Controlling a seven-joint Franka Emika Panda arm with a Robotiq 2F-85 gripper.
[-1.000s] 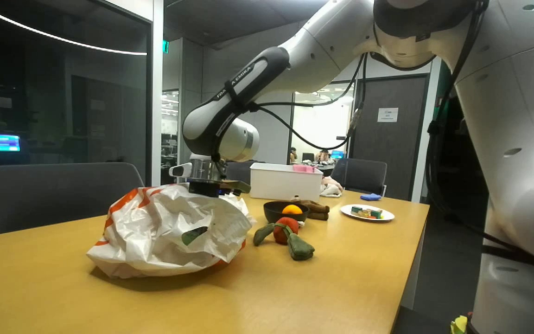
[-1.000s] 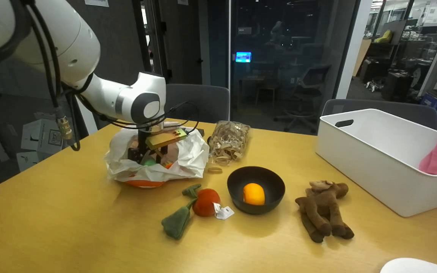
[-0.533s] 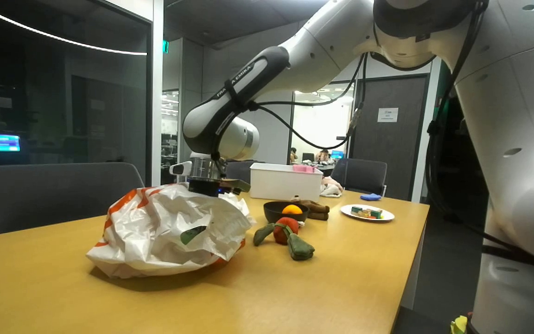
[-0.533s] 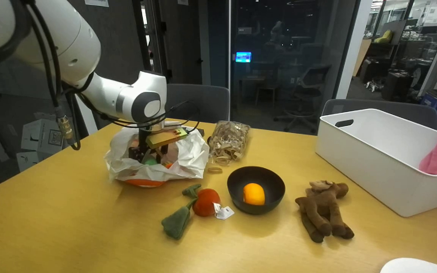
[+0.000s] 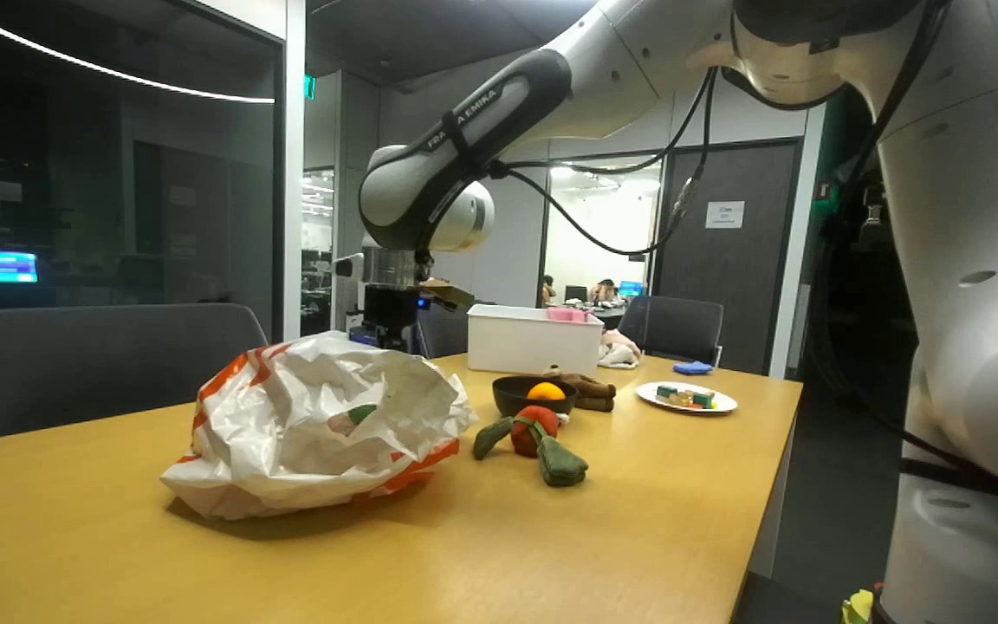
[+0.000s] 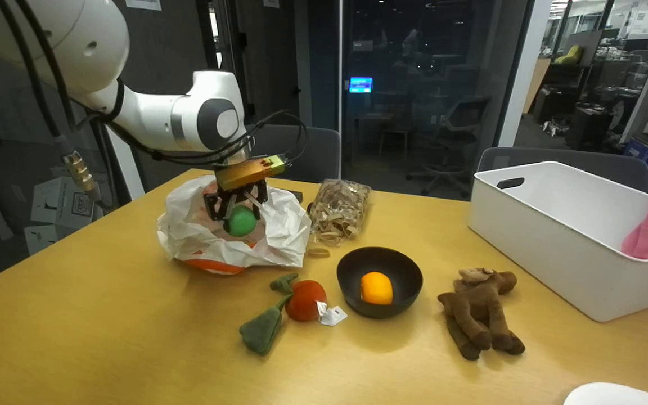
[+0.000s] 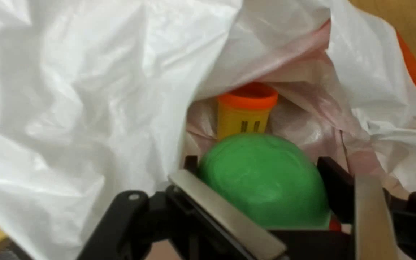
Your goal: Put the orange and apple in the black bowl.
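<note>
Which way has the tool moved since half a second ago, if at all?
Yes, mainly up: in an exterior view the tool now sits higher against the black bowl, which has not moved.

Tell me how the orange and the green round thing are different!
Colour: the orange is bright orange, while the green round thing is green.
Where they are: the orange rests in the black bowl, while the green round thing is gripped by the tool.
Both look rounded, though.
</note>
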